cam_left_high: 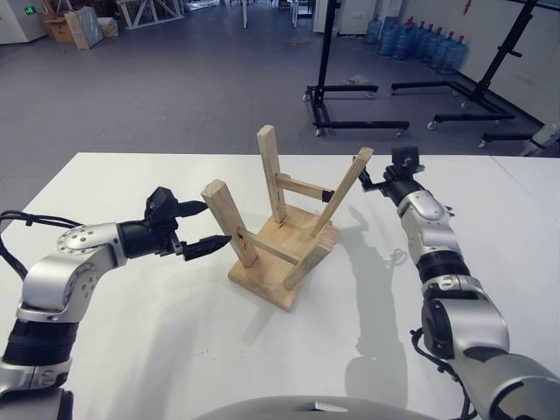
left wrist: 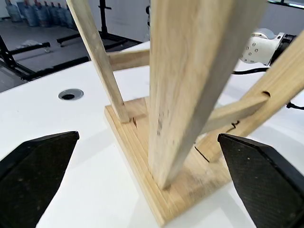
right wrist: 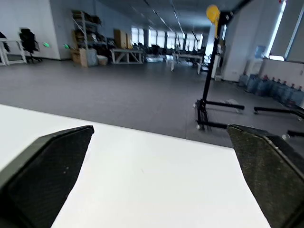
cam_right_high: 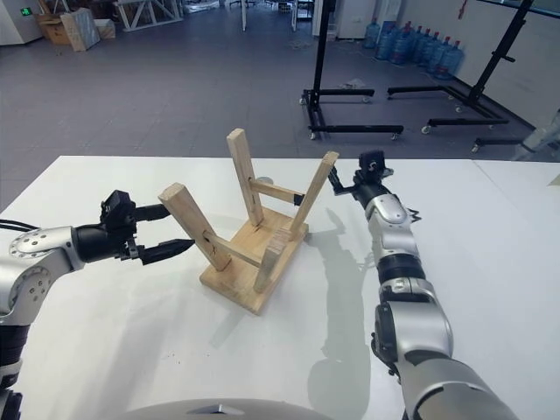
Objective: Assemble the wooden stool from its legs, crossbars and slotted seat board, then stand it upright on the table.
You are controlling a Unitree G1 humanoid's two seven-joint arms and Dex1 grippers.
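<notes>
The wooden stool lies upside down on the white table (cam_left_high: 131, 350), its slotted seat board (cam_left_high: 282, 267) down and slightly tilted. Four legs point up, joined by crossbars (cam_left_high: 302, 186). My left gripper (cam_left_high: 215, 224) is open, its fingers straddling the near left leg (cam_left_high: 229, 221) without closing on it. The same leg (left wrist: 199, 80) stands between the black fingers (left wrist: 33, 175) in the left wrist view. My right gripper (cam_left_high: 371, 181) is open beside the top of the right leg (cam_left_high: 339, 203), with nothing between its pads (right wrist: 52, 161).
A round hole (left wrist: 70, 94) is set in the table beyond the stool. Off the far table edge, black wheeled racks (cam_left_high: 359, 87) and blue water bottles (cam_left_high: 420, 39) stand on the grey floor. Bare tabletop lies in front of the stool.
</notes>
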